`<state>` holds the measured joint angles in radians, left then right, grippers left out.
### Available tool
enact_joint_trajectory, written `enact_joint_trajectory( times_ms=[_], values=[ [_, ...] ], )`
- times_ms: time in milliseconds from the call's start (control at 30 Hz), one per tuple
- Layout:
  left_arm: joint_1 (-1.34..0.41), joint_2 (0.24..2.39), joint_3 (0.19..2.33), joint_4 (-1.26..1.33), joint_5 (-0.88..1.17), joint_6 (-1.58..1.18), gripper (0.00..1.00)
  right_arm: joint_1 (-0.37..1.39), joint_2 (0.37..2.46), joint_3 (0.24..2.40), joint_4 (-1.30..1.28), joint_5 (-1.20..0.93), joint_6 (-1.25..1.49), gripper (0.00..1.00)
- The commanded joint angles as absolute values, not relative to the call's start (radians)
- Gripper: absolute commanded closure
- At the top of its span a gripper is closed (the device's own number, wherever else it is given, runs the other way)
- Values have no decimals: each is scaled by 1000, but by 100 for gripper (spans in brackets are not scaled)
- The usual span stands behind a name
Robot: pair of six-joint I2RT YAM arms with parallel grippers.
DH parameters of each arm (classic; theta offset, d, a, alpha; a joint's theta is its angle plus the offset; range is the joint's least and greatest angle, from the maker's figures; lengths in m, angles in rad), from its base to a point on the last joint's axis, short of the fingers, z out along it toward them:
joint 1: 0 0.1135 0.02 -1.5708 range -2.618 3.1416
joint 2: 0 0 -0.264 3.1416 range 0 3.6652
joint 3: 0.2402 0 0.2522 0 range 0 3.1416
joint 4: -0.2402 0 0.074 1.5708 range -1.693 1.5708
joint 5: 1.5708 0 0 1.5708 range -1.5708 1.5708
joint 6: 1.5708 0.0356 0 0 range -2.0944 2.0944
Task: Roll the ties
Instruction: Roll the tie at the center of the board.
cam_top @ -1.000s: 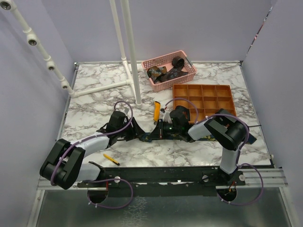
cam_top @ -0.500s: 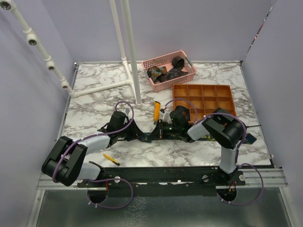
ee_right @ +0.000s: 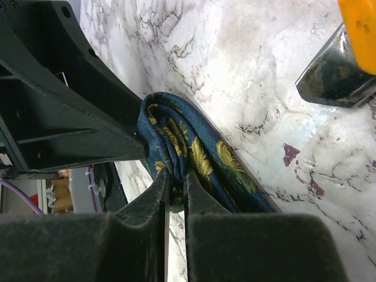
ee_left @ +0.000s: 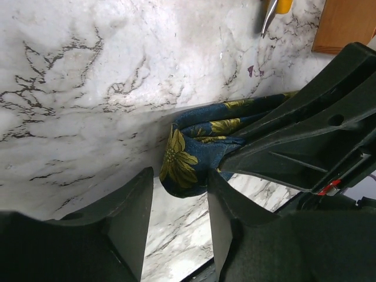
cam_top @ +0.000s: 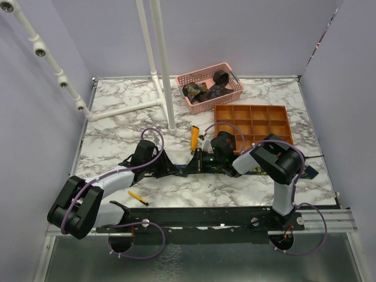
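A navy tie (cam_top: 187,171) with yellow-green flowers lies on the marble table between my two grippers. My right gripper (cam_top: 197,167) is shut on a bunched fold of it; the right wrist view shows the tie (ee_right: 197,154) pinched at the gripper (ee_right: 175,180). My left gripper (cam_top: 174,170) is open, facing the right one. In the left wrist view the tie's folded end (ee_left: 191,147) sits just at the left gripper (ee_left: 176,187), against one fingertip (ee_left: 218,187). Other ties (cam_top: 207,89), some coiled, lie in a basket.
A pink basket (cam_top: 231,95) stands at the back. An orange compartment tray (cam_top: 252,122) stands right of centre. An orange-yellow utility knife (cam_top: 194,136) lies just behind the grippers. A yellow pencil (cam_top: 138,197) lies front left. White poles (cam_top: 163,64) stand behind the left arm.
My left arm has shifted and stretched a little, and its open gripper has edged toward the tie's folded end. My right gripper has kept its hold in place.
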<state>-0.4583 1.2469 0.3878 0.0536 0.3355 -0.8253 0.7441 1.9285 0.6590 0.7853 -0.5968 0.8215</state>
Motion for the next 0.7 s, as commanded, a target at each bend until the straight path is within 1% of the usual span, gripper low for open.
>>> enact_joint_trajectory(
  times_ms=[0,67,167,200,267,333,533,633,667],
  values=[
    [-457,1286,390,2,298,-790,57,738,1946,656,802,-617,815,98],
    [-457,1290,399,2,295,-781,53,737,1949,659,801,-624,812,99],
    [-457,1288,419,2,293,-759,41,738,1956,665,803,-636,811,99],
    [-457,1288,426,2,293,-750,39,738,1959,667,803,-638,812,99],
    [-457,1289,438,2,292,-732,38,738,1961,670,802,-641,812,99],
    [-457,1299,447,2,303,-716,40,738,1960,673,800,-643,811,99],
    [-480,1365,451,2,331,-707,53,738,1960,686,789,-647,807,99],
    [-496,1358,447,2,324,-707,57,738,1956,690,780,-649,804,99],
    [-499,1352,446,2,323,-709,59,738,1957,691,779,-648,805,100]
  ],
)
